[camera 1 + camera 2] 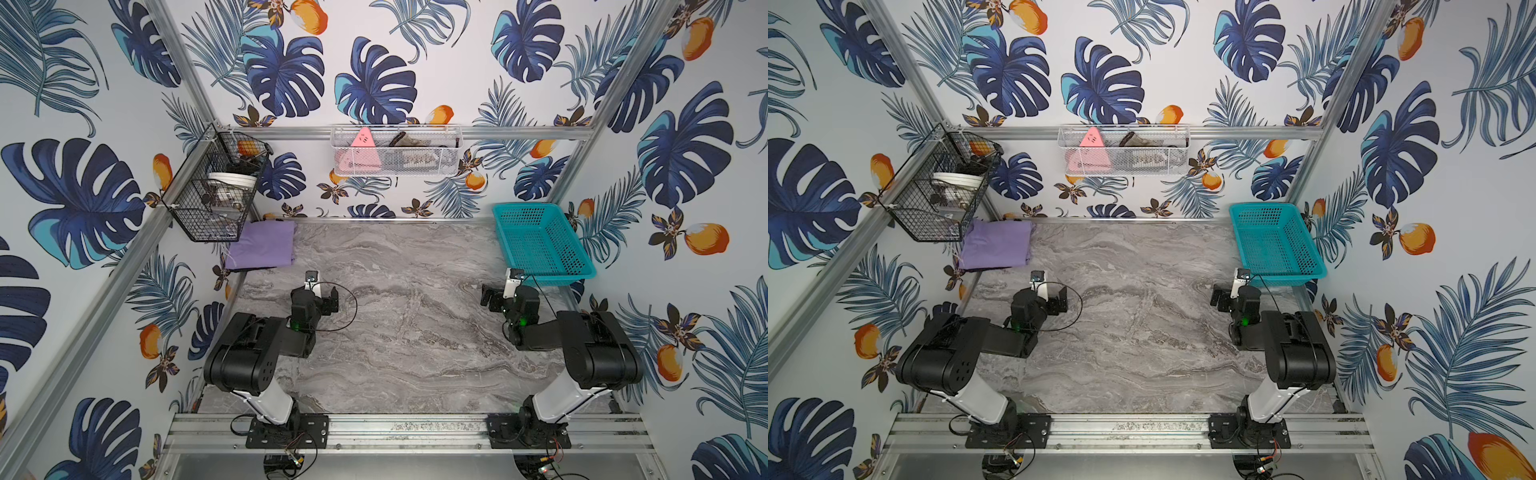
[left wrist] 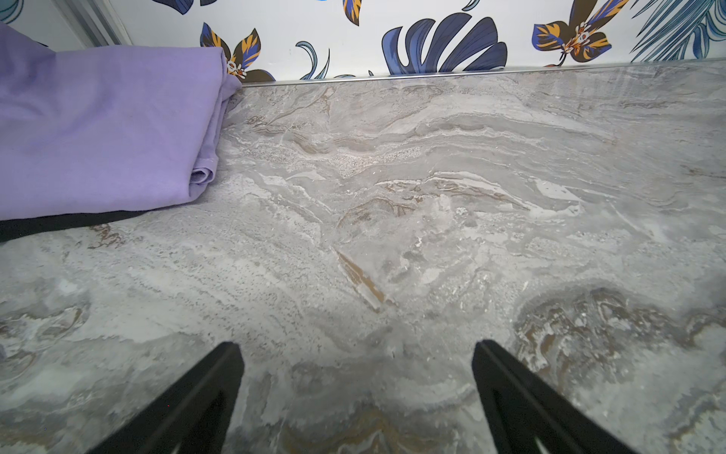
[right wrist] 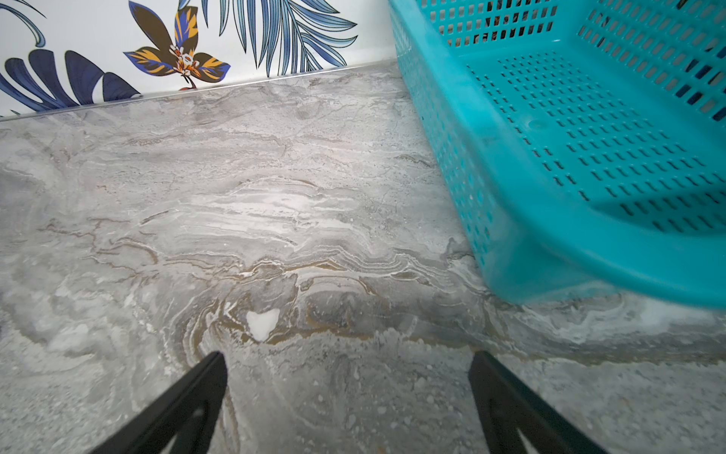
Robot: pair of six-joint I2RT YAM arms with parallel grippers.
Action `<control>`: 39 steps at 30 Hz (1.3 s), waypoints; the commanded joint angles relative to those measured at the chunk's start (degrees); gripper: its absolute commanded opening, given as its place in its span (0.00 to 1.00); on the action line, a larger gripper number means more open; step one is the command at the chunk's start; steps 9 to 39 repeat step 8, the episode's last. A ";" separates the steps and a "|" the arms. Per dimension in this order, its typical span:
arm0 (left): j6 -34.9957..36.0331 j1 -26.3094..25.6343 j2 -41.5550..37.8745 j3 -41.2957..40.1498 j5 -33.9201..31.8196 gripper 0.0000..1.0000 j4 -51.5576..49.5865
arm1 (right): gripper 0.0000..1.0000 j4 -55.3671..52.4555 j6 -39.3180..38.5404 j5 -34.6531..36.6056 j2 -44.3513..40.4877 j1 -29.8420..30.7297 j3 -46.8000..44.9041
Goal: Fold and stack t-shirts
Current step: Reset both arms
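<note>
While both end effectors [image 2: 356, 345] [image 3: 347, 355] gape wide, soft folded lavender shirt [image 2: 102, 129] tops black shirt [image 2: 59, 225].

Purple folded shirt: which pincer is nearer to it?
Left. The left pincer is close by the purple shirt; the right pincer is across the table, next to the teal basket.

Showing plain lavender purple over the folded shirt [image 1: 262, 245], with a black strip of the black shirt [image 2: 59, 226] at its edge. Running grey marble, streaked white and veined brown, across the desk [image 1: 415, 332]. Showing teal all over the perforated plastic basket [image 1: 552, 273]. Covering the walls [image 1: 374, 83] in white paper printed with navy and turquoise leaves and orange fruit. Showing black on the wire basket [image 1: 195, 224], white on the mesh basket [image 1: 415, 164], pink on the triangle [image 1: 363, 139]. Pairing black with white on both arms [image 1: 249, 361].
</note>
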 commanded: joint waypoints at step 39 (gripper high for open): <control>1.13 -0.03 -0.17 0.15 -0.40 0.99 0.11 | 1.00 0.92 -0.26 -0.08 0.03 0.01 0.02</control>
